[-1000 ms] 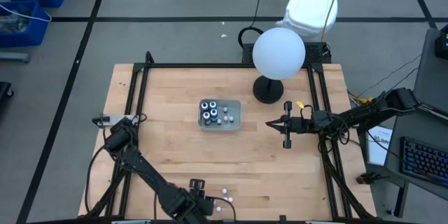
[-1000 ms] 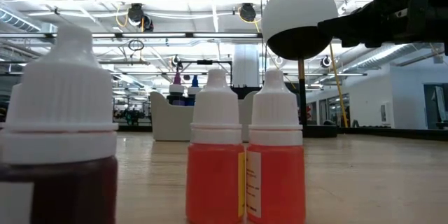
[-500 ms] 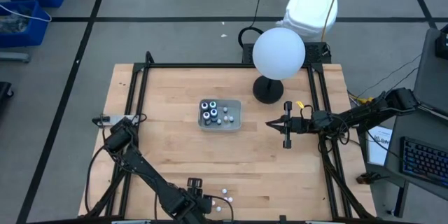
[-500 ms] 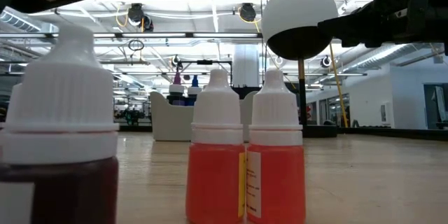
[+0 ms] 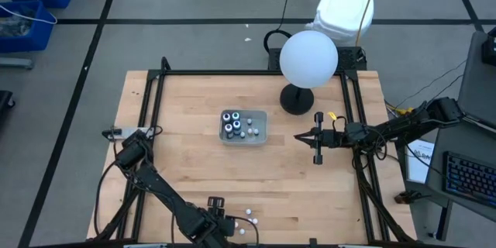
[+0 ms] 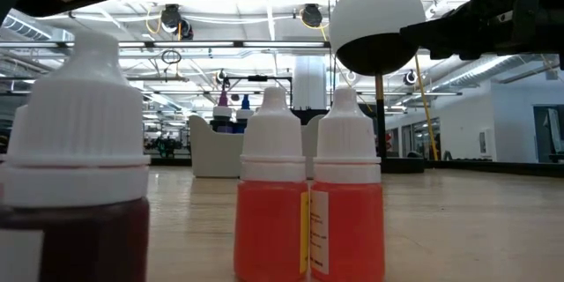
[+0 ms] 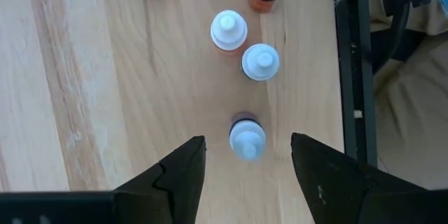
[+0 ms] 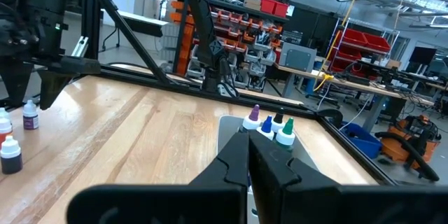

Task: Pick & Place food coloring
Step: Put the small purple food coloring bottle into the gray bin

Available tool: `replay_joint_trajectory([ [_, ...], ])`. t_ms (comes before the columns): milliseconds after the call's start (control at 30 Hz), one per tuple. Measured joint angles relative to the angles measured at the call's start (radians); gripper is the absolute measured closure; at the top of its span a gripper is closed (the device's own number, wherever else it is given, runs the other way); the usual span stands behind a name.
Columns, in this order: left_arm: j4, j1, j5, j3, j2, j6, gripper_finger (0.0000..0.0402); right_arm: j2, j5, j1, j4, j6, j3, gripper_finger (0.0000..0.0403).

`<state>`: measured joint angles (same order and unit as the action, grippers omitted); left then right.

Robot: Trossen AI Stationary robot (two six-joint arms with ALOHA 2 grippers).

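Note:
Several small food coloring bottles (image 5: pixel 248 217) stand upright on their bases at the table's near edge. More of them stand in the grey tray (image 5: pixel 245 127) at mid-table. My left gripper (image 7: pixel 246 137) hangs open over the near group and points steeply down. Its fingers stand on either side of a pale-blue-capped bottle (image 7: pixel 247 144) without touching it. Two white-capped bottles (image 7: pixel 229 29) (image 7: pixel 260 61) stand just beyond. In the low view, a dark red bottle (image 6: pixel 75 185) and two orange ones (image 6: pixel 271 203) fill the front. My right gripper (image 5: pixel 298 136) waits shut, right of the tray.
A large white globe on a black stand (image 5: pixel 308 60) stands behind the tray at the far right. A black metal frame (image 5: pixel 232 74) runs around the table top, and its rail (image 7: pixel 353 77) lies close beside the near bottles. Bare wood lies left of the tray.
My left gripper has come down a little over the near bottles, still open, and has kept still for the last half second. The bottles have stayed where they were.

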<state>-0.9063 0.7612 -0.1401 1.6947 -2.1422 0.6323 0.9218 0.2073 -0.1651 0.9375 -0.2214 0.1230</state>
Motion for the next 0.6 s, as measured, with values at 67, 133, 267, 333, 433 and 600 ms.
replay_joint_trajectory([
  [67,0.004,-0.001,-0.004,0.000,0.000,-0.002,0.0188,0.000,0.000,0.000,0.000,0.000,0.000,0.0403],
  [133,0.018,-0.001,-0.016,0.000,0.000,-0.013,0.0188,0.000,0.000,0.000,0.000,0.000,0.000,0.0403],
  [267,0.041,-0.005,-0.011,0.000,0.000,-0.033,0.0188,0.000,0.000,0.000,0.000,0.000,0.000,0.0403],
  [333,0.039,-0.009,-0.012,0.000,0.000,-0.029,0.0188,0.000,0.000,0.000,0.000,0.000,0.000,0.0403],
  [433,0.039,-0.010,-0.010,0.000,0.000,-0.035,0.0188,0.000,0.000,0.000,0.000,0.000,0.000,0.0403],
  [600,0.033,-0.014,0.041,-0.006,-0.021,-0.028,0.0188,0.000,0.000,0.000,0.000,0.000,0.000,0.0403],
])
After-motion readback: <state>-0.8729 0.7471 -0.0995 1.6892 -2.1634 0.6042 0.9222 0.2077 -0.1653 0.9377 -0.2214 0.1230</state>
